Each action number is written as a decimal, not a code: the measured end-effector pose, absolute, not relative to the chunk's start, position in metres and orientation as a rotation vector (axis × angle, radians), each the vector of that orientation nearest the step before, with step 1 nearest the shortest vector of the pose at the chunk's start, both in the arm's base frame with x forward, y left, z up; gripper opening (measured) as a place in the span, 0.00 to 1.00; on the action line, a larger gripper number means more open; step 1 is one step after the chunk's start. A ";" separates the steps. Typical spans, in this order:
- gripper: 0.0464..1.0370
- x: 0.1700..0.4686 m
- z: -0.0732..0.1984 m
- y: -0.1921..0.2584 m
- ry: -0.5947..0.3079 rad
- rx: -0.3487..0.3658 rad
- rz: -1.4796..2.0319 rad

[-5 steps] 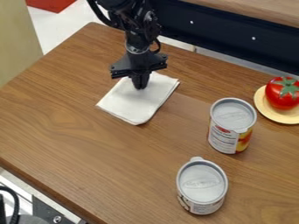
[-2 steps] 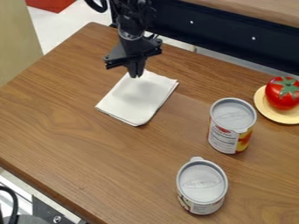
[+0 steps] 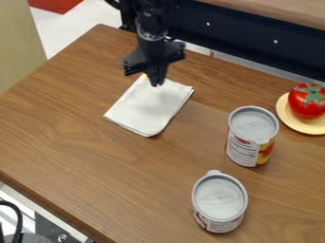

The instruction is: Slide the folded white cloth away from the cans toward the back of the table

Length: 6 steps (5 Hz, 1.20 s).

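The folded cloth (image 3: pixel 147 108) is plain off-white, with a faint orange tint at its far edge. Above it, the gripper (image 3: pixel 155 84) is black. The tabletop (image 3: pixel 82 142) around the cloth is mid-brown with darker, streaky wood grain. Right of the cloth, one food can (image 3: pixel 253 135) has a grey lid and a label of white with dark print lines, red, and yellow-orange. Farther right of the cloth, the tomato (image 3: pixel 306 108) is glossy red with a green, star-shaped calyx (image 3: pixel 311 94), and the plate (image 3: pixel 297 124) is pale yellow. Nearer the camera than the cloth, the other can (image 3: pixel 219 204) has a grey lid and a whitish label with dark marks. Beyond the cloth, a panel (image 3: pixel 244 42) is dark navy with small white dots.
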<state>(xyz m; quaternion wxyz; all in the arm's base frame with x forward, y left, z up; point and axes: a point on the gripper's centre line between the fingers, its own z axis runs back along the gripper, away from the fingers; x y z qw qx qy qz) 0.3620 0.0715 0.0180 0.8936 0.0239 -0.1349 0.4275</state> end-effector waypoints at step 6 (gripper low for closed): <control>0.03 0.232 0.035 0.046 -0.082 0.115 0.322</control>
